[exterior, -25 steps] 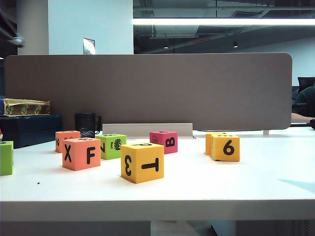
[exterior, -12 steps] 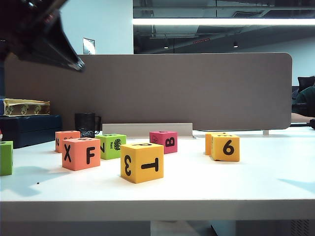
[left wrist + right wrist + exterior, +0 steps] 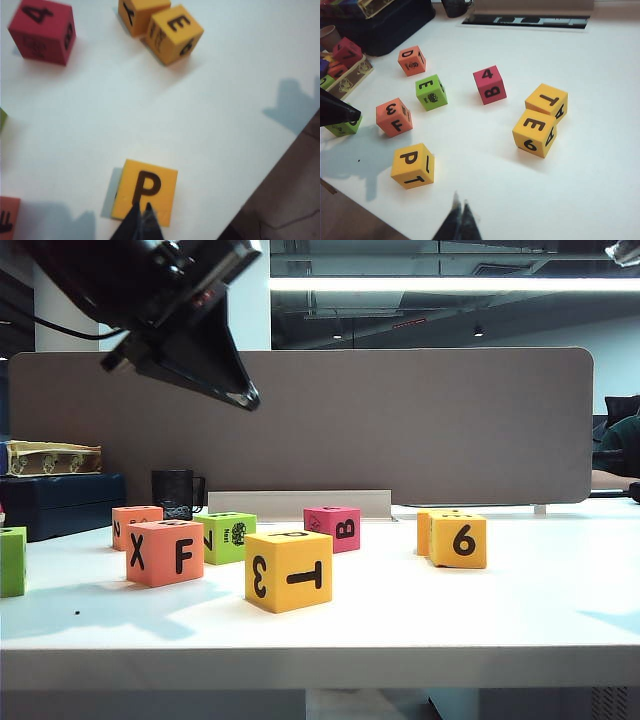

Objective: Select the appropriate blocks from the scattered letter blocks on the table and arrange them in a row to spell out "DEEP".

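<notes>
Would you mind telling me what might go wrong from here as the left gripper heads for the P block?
1. The left gripper is shut above the P block; unless it opens, it would push the block rather than grasp it.
2. The P block sits near the table's front edge, so a push could send it off.
3. The E block touches the T block; grasping it may shift both.

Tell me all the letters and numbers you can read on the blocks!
"P", "T", "3": front yellow block
"E", "6": right yellow block
"T": yellow block behind it
"4", "B": pink block
"3", "F", "X": coral block
"D": far coral block
"E": green block
Small print on green: unreadable.
</notes>
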### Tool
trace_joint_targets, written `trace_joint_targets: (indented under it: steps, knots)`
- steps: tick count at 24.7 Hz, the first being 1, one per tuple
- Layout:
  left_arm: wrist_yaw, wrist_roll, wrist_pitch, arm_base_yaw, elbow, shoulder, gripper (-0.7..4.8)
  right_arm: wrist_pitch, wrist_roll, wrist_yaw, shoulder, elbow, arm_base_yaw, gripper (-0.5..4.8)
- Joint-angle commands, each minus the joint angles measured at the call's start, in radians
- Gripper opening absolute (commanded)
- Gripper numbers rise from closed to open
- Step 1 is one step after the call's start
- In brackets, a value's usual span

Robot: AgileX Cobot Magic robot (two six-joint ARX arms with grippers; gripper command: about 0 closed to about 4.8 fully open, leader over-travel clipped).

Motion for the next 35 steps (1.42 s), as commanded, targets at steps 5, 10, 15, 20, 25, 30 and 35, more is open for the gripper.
trace_joint_targets:
  steps: [5,10,15,20,25,30,35]
  knots:
    - [-0.003,0.085,-0.268,-0.026,0.179,0.167,0.35,-0.023,-0.004,-0.002,-0.003,0.005,0.001,-0.02]
    - [-0.026,0.152,-0.304,-0.071,0.211,0.204,2.41,-0.025,-0.004,-0.002,-0.003,0.005,0.001,-0.02]
    - [-0.121,0.178,-0.286,-0.105,0.211,0.208,3.75,-0.027,-0.004,-0.002,-0.003,0.005,0.001,-0.02]
    - [-0.127,0.18,-0.241,-0.11,0.211,0.263,4.09,-0.028,-0.004,-0.002,-0.003,0.005,0.001,-0.02]
    - [-0.127,0.18,-0.224,-0.11,0.219,0.321,4.09,-0.028,-0.004,-0.002,-0.003,0.005,0.001,-0.02]
    - [-0.177,0.202,-0.216,-0.11,0.22,0.381,4.07,-0.028,-0.004,-0.002,-0.003,0.005,0.001,-0.02]
    - [-0.19,0.19,-0.205,-0.111,0.22,0.428,3.44,-0.027,-0.004,0.0,-0.003,0.005,0.001,-0.02]
